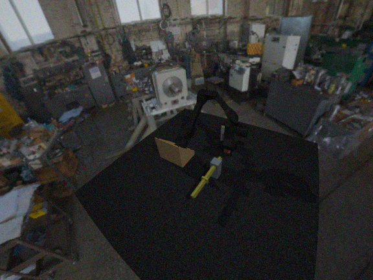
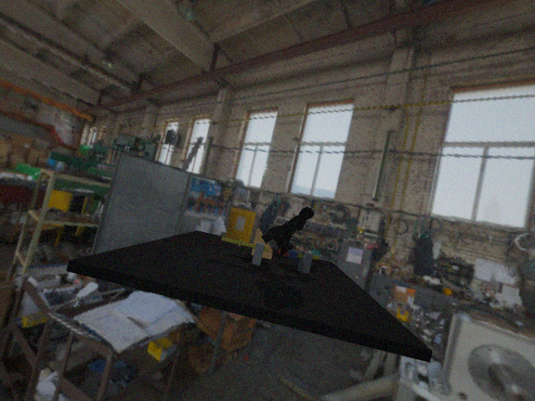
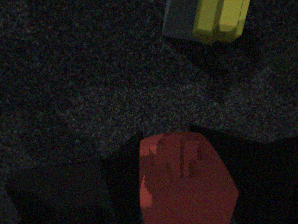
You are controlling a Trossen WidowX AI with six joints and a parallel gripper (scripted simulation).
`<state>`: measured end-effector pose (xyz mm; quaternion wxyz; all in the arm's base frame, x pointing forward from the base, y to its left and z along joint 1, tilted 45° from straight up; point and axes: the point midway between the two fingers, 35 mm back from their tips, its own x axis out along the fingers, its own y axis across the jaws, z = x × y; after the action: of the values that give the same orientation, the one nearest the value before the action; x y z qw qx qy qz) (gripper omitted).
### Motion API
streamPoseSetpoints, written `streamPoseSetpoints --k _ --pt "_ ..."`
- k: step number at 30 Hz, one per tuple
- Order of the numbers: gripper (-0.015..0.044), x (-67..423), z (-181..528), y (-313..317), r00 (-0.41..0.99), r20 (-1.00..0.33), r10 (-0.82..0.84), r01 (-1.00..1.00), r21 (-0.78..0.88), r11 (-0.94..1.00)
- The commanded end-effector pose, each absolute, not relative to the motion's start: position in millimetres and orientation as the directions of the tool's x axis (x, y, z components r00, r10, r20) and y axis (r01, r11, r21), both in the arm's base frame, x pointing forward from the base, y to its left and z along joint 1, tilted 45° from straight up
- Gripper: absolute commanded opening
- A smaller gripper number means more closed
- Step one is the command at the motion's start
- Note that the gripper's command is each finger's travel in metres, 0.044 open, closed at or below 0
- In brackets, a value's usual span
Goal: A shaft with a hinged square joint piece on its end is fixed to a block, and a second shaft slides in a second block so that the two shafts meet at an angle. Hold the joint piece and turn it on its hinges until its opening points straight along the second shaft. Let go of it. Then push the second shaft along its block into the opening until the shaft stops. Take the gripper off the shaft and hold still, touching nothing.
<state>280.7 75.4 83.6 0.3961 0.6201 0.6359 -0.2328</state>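
The red joint piece (image 1: 227, 151) (image 3: 188, 192) is between the fingers of my gripper (image 1: 228, 148) (image 3: 166, 133), which is shut on it. The first shaft's grey block (image 1: 222, 134) (image 2: 305, 263) stands just behind, with a bit of yellow shaft (image 1: 223, 126) (image 2: 316, 257) showing. The rest of that shaft and the hinges are hidden. The yellow second shaft (image 1: 199, 188) (image 2: 238, 241) (image 3: 234, 22) runs through its grey block (image 1: 216, 162) (image 2: 257, 254) (image 3: 180, 20). Its short end stands apart from the joint piece. I cannot tell which way the opening points.
A folded tan cardboard piece (image 1: 173, 153) stands on the black table top (image 1: 259, 227) (image 2: 186, 274), left of the second shaft's block in the top view. My dark arm (image 1: 197, 107) (image 2: 290, 227) arches over from behind this piece. The second shaft has a yellow collar (image 1: 205, 179) partway along it.
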Motion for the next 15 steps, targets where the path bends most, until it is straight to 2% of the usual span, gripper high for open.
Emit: streamPoseSetpoints --k 1,15 --pt "0.0 278.6 80.9 76.7 0.067 -0.76 0.647 0.983 0.161 0.088" --pt "0.0 272.6 73.9 81.8 0.051 -0.639 0.768 0.998 0.066 -0.012"
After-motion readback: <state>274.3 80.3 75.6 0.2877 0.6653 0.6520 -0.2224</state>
